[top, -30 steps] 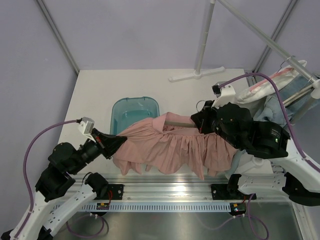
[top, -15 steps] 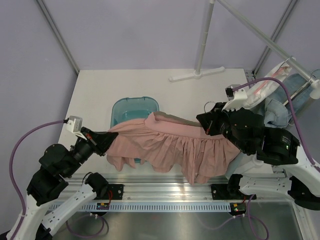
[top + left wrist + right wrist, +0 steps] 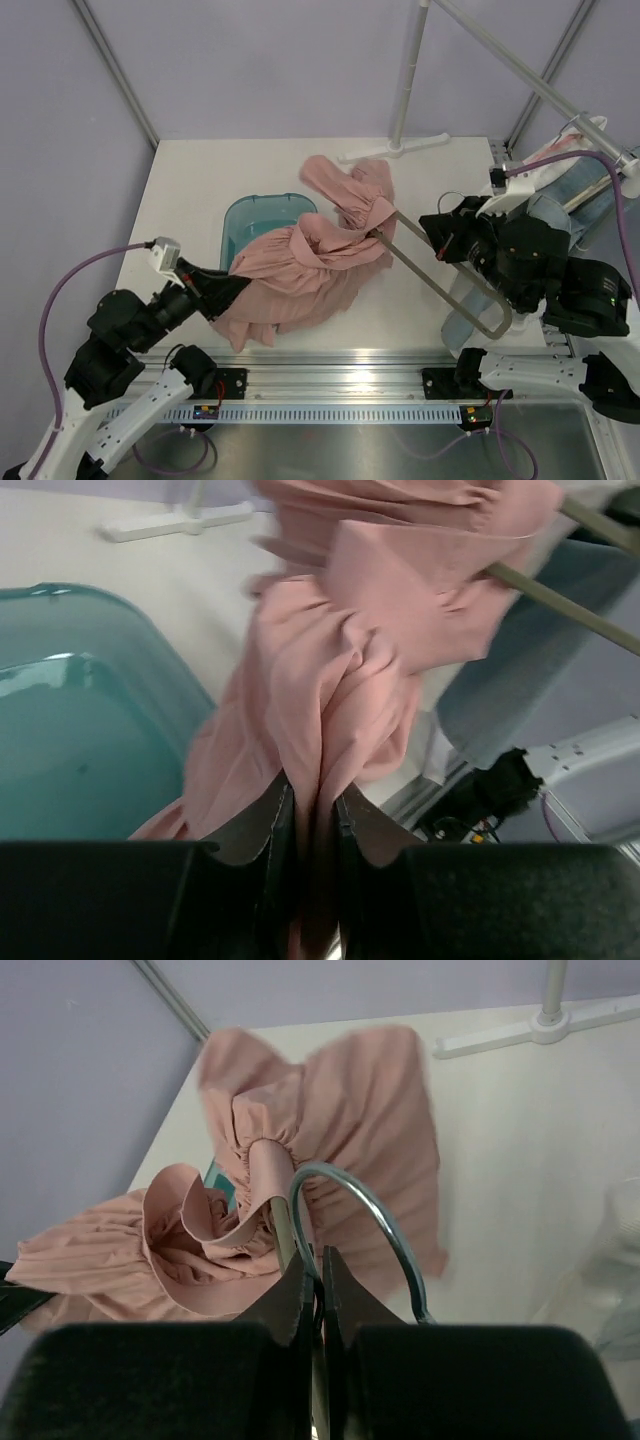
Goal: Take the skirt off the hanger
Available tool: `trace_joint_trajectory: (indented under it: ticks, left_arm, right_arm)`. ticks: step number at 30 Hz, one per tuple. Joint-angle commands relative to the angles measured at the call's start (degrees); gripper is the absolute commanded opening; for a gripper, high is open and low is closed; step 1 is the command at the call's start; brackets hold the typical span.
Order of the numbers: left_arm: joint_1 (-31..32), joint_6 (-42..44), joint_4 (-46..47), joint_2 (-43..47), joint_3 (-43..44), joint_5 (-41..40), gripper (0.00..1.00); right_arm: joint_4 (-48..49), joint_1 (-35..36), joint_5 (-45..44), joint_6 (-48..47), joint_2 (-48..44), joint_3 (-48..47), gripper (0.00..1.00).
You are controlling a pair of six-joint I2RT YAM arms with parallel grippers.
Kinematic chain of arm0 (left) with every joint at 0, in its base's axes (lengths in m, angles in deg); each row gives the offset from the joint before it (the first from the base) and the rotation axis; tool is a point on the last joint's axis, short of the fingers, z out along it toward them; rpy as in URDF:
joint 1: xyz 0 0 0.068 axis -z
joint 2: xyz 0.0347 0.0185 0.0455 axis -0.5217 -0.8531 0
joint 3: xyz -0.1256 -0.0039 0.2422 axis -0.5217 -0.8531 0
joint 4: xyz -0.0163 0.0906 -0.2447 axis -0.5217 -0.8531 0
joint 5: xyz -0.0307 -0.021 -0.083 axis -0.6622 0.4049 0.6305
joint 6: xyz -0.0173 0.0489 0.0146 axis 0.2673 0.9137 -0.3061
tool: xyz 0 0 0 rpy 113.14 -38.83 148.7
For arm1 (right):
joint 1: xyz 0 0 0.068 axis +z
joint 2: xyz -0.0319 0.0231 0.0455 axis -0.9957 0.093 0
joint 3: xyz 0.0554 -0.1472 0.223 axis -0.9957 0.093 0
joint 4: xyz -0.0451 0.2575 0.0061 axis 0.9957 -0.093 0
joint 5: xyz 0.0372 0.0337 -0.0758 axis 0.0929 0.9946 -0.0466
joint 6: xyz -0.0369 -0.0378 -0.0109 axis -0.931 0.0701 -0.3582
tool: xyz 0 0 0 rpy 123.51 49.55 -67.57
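Pinching a skirt (image 3: 330,680) fold, the left claw (image 3: 312,880) has cloth trailing ahead, while the right claw (image 3: 312,1290), pressed together on the hanger (image 3: 330,1167), has cloth bunched just beyond.

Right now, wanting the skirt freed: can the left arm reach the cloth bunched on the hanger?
Probably not yet: the left gripper is busy pinching the skirt, and the bunch on the hanger lies far to its right.

Count on inspection: one skirt (image 3: 310,270), one hanger (image 3: 450,290), one tub (image 3: 240,215) at 10 o'clock, one stand (image 3: 395,148) at 12 o'clock. Two grippers: left gripper (image 3: 235,286) at 8 o'clock, right gripper (image 3: 430,238) at 3 o'clock. At 2 o'clock, one clothes heap (image 3: 560,190), pieces uncountable.
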Motion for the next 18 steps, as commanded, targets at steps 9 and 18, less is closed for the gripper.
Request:
trace_joint_trajectory:
  ticks: [9, 18]
  left_arm:
    - [0.0, -5.2, 20.8, -17.5, -2.9, 30.3, 0.18]
    - [-0.1, -4.1, 25.2, -19.7, -5.3, 23.9, 0.99]
  right_arm:
    - [6.4, -0.3, 8.8, -0.6, 9.6, 3.3, 0.00]
    - [-1.6, -0.2, 18.3, 3.3, 8.2, -0.4, 0.00]
